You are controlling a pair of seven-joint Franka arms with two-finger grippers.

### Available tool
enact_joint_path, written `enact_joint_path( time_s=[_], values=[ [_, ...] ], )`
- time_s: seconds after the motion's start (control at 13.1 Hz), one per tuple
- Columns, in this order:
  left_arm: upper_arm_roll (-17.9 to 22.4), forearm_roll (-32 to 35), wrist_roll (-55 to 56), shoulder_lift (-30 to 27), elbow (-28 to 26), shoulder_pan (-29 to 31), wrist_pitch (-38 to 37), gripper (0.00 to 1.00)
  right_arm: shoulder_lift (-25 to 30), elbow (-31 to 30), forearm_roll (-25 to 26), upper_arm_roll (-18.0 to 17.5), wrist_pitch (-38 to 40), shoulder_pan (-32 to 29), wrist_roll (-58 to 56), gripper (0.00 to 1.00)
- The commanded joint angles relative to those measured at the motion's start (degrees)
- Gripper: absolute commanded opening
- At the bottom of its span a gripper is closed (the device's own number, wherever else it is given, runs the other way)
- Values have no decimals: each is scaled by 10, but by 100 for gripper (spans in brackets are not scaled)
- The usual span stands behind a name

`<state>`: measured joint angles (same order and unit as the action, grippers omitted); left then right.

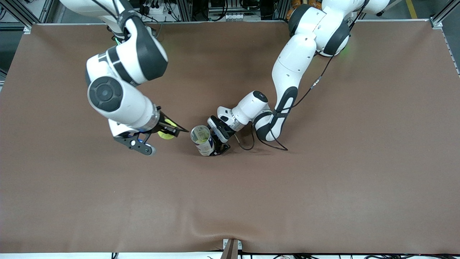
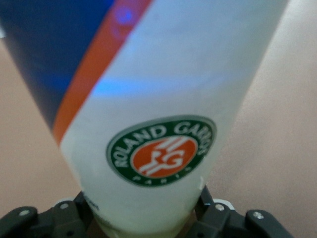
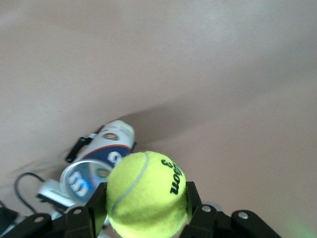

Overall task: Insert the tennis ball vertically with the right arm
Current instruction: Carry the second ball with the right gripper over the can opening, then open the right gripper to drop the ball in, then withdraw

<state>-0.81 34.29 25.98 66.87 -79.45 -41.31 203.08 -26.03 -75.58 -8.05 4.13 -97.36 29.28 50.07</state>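
The table (image 1: 323, 187), covered in a brown cloth, carries the whole work area, with both arms reaching toward its middle.

The right arm's forearm hangs above the cloth toward its own end of the table. The right gripper (image 1: 163, 133) is up in the air over bare cloth, just beside the can, its jaws clenched on the tennis ball (image 1: 166, 133). In the right wrist view the black fingers (image 3: 96, 201) press each side of the yellow-green ball (image 3: 146, 193) (black lettering shows on its felt), and the can's open mouth (image 3: 86, 178) appears to the left of it.

The left arm reaches down low to the cloth. The left gripper (image 1: 215, 141) is closed around the can (image 1: 202, 140), which stands on the table with its mouth upward, apparently leaning slightly, though the front view does not settle this. The left wrist view is filled by the can's white wall (image 2: 163, 124), a blue and orange band and a round green badge reading Roland Garros; the finger mounts (image 2: 64, 218) flank its base.

The ball is outside the can
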Motion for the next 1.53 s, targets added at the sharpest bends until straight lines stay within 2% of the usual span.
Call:
enact_joint_path(
  time_s=[0.0,0.38,0.84,0.92,1.0,1.07,1.15,1.45],
  values=[
    [3,17,12,-5,-1,2,7,80,-13,13,-9,7,-15,30,47,0],
    [3,17,12,-6,0,2,7,80,-39,12,-3,7,-50,71,128,0],
    [3,17,12,-6,0,3,7,80,-53,11,-6,7,-50,76,133,0],
    [3,17,12,-6,0,3,7,81,-56,11,-7,7,-50,76,133,3],
    [3,16,12,-6,0,3,7,81,-58,11,-8,7,-50,73,133,33],
    [3,16,12,-6,1,3,7,81,-60,11,-9,7,-51,72,133,86],
    [3,16,12,-6,1,3,7,81,-62,11,-8,7,-53,75,136,100],
    [3,16,12,-5,0,3,7,81,-61,12,-9,7,-54,70,140,100]
  ],
)
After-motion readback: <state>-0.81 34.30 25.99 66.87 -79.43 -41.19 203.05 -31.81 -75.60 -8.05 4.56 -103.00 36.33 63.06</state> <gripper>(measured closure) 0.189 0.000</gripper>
